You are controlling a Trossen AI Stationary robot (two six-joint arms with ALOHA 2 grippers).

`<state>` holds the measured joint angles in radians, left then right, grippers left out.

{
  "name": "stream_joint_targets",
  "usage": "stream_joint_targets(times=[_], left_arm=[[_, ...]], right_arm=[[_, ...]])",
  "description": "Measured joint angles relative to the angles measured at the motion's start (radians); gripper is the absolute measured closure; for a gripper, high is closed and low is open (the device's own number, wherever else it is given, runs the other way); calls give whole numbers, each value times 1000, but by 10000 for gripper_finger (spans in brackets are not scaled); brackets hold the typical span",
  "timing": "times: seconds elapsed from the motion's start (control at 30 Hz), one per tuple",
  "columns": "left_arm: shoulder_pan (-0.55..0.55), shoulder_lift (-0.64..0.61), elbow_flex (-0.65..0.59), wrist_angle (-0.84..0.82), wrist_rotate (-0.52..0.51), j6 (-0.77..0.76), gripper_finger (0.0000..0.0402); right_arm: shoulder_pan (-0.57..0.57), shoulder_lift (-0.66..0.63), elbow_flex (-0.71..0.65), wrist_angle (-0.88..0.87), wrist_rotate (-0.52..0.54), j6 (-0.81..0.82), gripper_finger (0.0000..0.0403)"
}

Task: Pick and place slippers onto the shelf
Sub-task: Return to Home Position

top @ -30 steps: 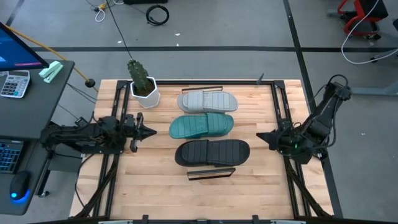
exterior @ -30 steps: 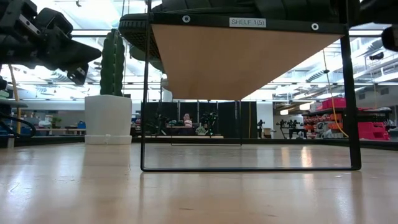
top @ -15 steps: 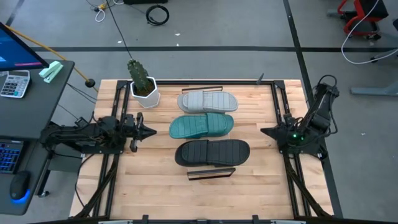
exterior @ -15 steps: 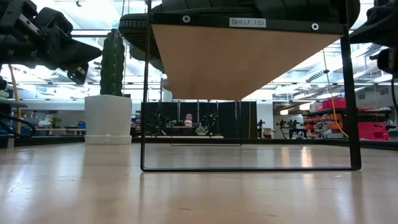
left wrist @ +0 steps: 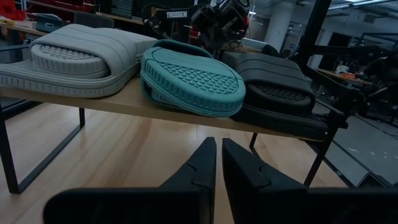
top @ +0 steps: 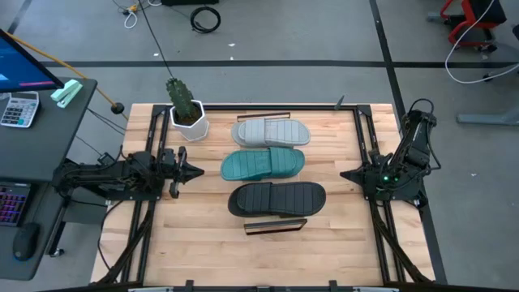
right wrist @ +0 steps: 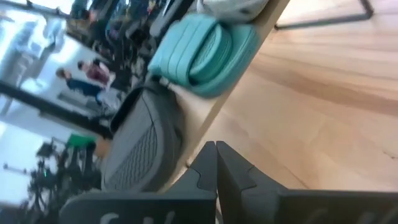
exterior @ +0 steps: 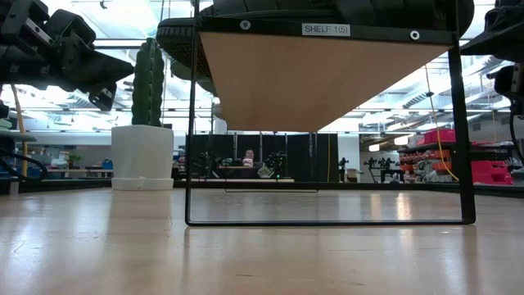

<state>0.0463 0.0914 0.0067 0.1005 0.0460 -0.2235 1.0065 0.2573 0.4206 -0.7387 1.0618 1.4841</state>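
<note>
three slippers lie side by side on the shelf (left wrist: 127, 101) in the middle of the counter (top: 203, 235): grey slipper (top: 270, 131), teal slipper (top: 263, 164), black slipper (top: 276, 199). their long axes run from arm to arm, the teal one's strap end toward the right arm, the other two's toward the left. the left hand (top: 197, 171) hovers near shelf height at the counter's left side, clenched on nothing, pointing at them. the right hand (top: 343, 173) faces it from the right, likewise clenched and empty.

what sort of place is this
Most likely a robotics lab or workshop: loose cables on the bare floor, a computer desk beside the table, and workshop equipment across an open hall in the low view.
</note>
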Motion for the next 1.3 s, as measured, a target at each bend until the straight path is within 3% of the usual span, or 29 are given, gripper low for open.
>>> stream_joint_targets(times=[0.57, 0.93, 1.3], left_arm=[[0, 0, 0, 0, 0, 0, 376], [0, 0, 0, 0, 0, 0, 366], [0, 0, 0, 0, 1, 0, 378]], right_arm=[[0, -69, -4, 27, -275, -384, 403], [-1, -133, -230, 279, -371, -409, 403], [-31, -130, -273, 307, -424, -416, 403]])
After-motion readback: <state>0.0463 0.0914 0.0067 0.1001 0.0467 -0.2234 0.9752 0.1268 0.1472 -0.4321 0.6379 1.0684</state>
